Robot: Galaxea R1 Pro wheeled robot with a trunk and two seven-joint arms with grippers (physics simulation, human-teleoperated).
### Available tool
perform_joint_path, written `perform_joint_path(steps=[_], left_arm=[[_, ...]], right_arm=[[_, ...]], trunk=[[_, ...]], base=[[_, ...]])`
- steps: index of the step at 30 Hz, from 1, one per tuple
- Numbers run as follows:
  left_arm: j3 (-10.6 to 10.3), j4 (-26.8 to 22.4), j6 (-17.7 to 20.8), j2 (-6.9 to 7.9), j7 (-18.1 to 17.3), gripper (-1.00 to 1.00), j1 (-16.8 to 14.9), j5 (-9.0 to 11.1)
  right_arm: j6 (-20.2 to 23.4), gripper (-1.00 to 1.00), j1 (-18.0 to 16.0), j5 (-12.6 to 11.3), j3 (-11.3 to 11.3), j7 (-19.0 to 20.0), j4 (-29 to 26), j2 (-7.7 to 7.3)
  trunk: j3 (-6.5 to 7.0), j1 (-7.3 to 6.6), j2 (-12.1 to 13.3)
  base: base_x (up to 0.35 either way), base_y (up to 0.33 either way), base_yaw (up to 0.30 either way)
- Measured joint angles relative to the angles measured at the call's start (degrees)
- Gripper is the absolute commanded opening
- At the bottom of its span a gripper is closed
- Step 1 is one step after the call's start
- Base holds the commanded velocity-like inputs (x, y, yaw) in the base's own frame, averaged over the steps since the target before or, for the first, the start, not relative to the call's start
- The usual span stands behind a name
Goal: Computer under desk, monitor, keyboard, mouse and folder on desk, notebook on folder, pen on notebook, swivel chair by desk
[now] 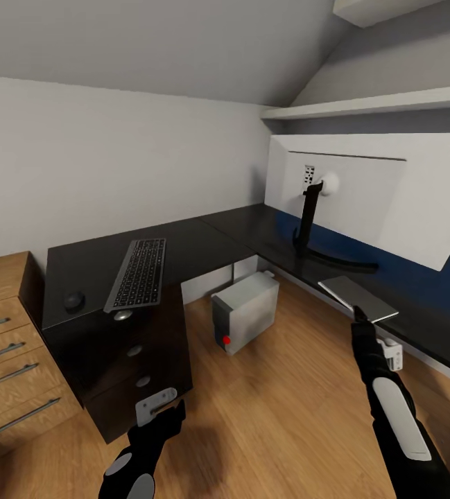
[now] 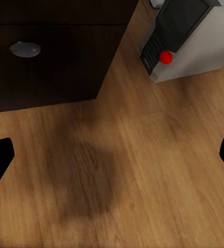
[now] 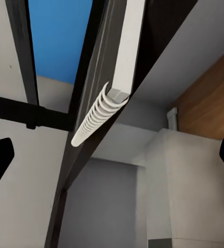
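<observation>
A black L-shaped desk (image 1: pixel 204 239) runs along the walls. On its left part lie the dark keyboard (image 1: pixel 140 272) and the small black mouse (image 1: pixel 73 300). The white monitor (image 1: pixel 370 190) stands on the right part, its back toward me. The grey computer (image 1: pixel 245 312) with a red button (image 2: pixel 165 57) sits on the floor by the desk's corner. A grey spiral-bound notebook (image 1: pixel 358 296) lies at the desk's edge, and its spine (image 3: pixel 96 116) is close ahead of my open right gripper (image 1: pixel 358 317). My left gripper (image 1: pixel 161 414) hangs open over the floor beside the drawers.
A black drawer unit (image 1: pixel 134 360) with round knobs (image 2: pixel 25 49) stands under the desk's left end. To its left is a wooden dresser (image 1: pixel 3 333). A white shelf (image 1: pixel 363 104) hangs above the monitor. Wooden floor (image 1: pixel 273 416) lies open between my arms.
</observation>
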Motion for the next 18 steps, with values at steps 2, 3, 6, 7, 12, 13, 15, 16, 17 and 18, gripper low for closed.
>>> perform_joint_path(steps=[2, 3, 6, 7, 12, 13, 15, 16, 17, 18], left_arm=[[0.00, 0.00, 0.02, -0.01, 0.00, 1.00, 0.00, 0.01], [-0.01, 0.00, 0.01, -0.01, -0.01, 1.00, 0.00, 0.01], [-0.01, 0.00, 0.01, -0.03, -0.01, 1.00, 0.00, 0.01], [-0.01, 0.00, 0.01, -0.03, -0.01, 1.00, 0.00, 0.02], [-0.01, 0.00, 0.00, -0.04, -0.01, 1.00, 0.00, 0.01], [0.01, 0.00, 0.00, -0.05, -0.01, 1.00, 0.00, 0.01], [0.02, 0.00, 0.02, -0.04, -0.02, 1.00, 0.00, 0.01], [0.03, 0.00, 0.03, -0.03, -0.04, 1.00, 0.00, 0.01], [0.02, 0.00, 0.03, -0.02, -0.05, 1.00, 0.00, 0.01], [0.02, 0.00, 0.04, -0.02, -0.06, 1.00, 0.02, 0.01]], right_arm=[[0.08, 1.00, 0.00, -0.14, -0.39, -0.05, 0.01, 0.00], [0.08, 1.00, 0.00, -0.16, -0.42, -0.05, 0.01, 0.00], [0.09, 1.00, 0.00, -0.19, -0.47, -0.06, 0.01, 0.00], [0.12, 1.00, 0.00, -0.22, -0.48, -0.06, 0.01, 0.00], [0.13, 1.00, 0.00, -0.38, -0.51, -0.02, 0.01, 0.07], [0.12, 1.00, 0.00, -0.38, -0.51, 0.01, 0.01, 0.07], [0.11, 1.00, 0.00, -0.39, -0.51, 0.04, 0.01, 0.08], [0.11, 1.00, 0.00, -0.41, -0.51, 0.06, 0.01, 0.08], [0.11, 1.00, 0.00, -0.41, -0.51, 0.07, 0.01, 0.08], [0.10, 1.00, 0.00, -0.41, -0.53, 0.10, 0.01, 0.08]], trunk=[[0.00, 0.00, 0.00], [0.00, 0.00, 0.00], [0.00, 0.00, 0.00], [-0.17, 0.21, -0.39], [-0.90, 1.10, -2.01], [-0.90, 1.10, -2.01], [-0.90, 1.10, -2.01], [-0.90, 1.10, -2.01], [-0.90, 1.10, -2.01], [-0.90, 1.10, -2.01]], base=[[0.000, 0.000, 0.000], [0.000, 0.000, 0.000], [0.000, 0.000, 0.000], [0.000, 0.000, 0.000], [0.000, 0.000, 0.000], [0.000, 0.000, 0.000], [0.000, 0.000, 0.000], [0.000, 0.000, 0.000], [0.000, 0.000, 0.000], [0.000, 0.000, 0.000]])
